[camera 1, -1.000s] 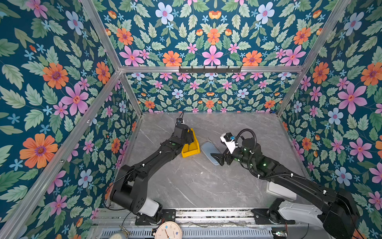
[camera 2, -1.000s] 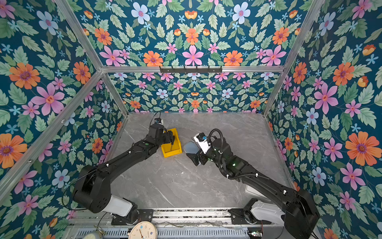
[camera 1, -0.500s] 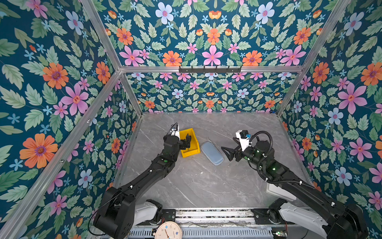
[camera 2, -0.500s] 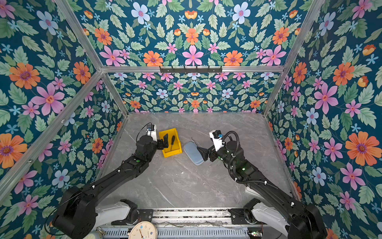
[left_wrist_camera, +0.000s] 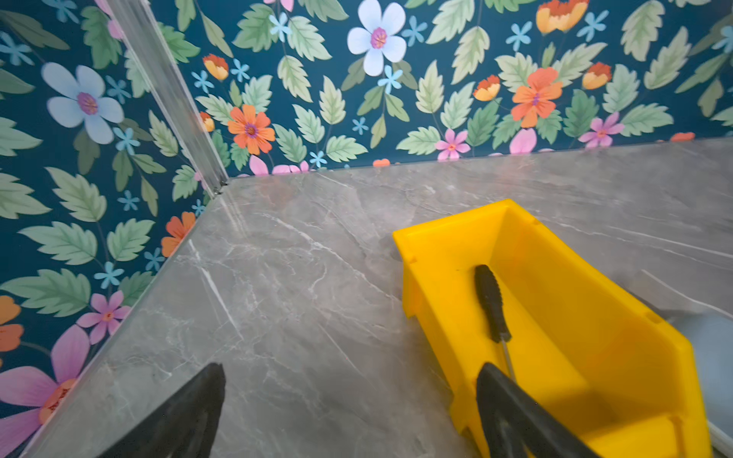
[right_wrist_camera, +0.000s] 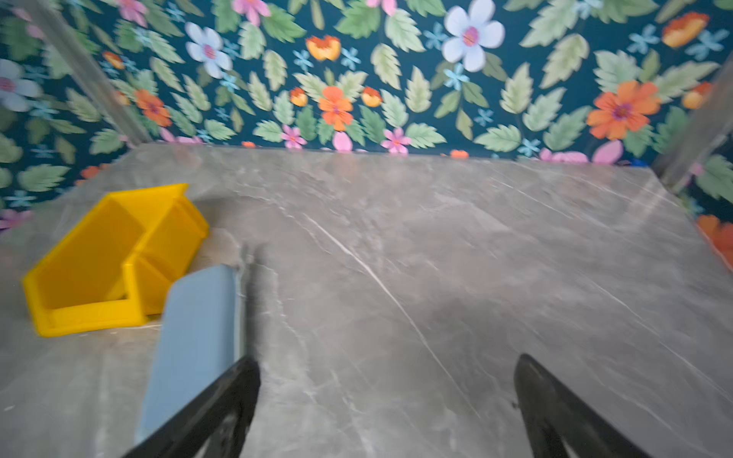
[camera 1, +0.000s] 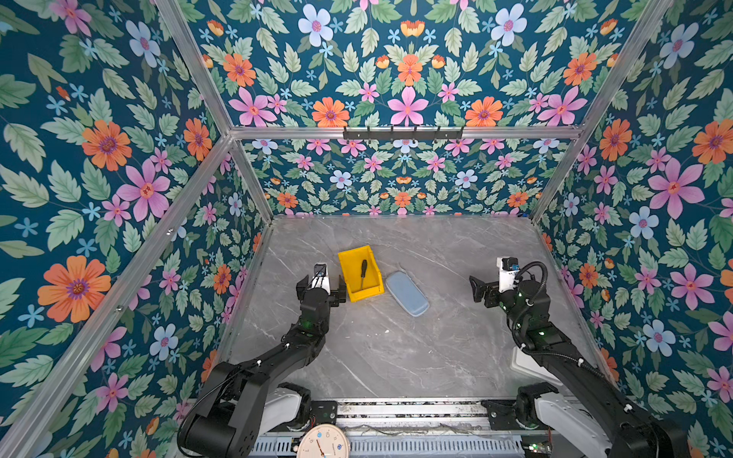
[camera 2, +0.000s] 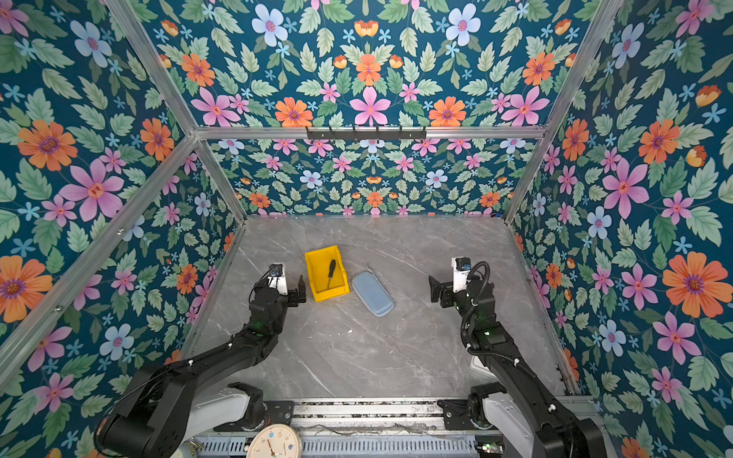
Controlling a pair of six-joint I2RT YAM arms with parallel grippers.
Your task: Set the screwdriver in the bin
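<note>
In a top view, the screwdriver (camera 1: 362, 273) is laid inside the bin (camera 1: 346, 273), which is set on the table (camera 1: 396, 357). The case (camera 1: 407, 293) is placed just beside the bin at its four o'clock. The left gripper (camera 1: 321, 284) is found near its nine o'clock, and the right gripper (camera 1: 481, 291) well apart at the case's three o'clock.

The counter (camera 1: 396, 357) was open across its near half and middle-right. The yellow bin (camera 1: 348, 273) and blue case (camera 1: 407, 293), lying just beside each other, blocked the left-centre. The left claw (left_wrist_camera: 349, 378) stood just beside the bin's wall. Floral walls (camera 1: 396, 186) enclosed three sides.
</note>
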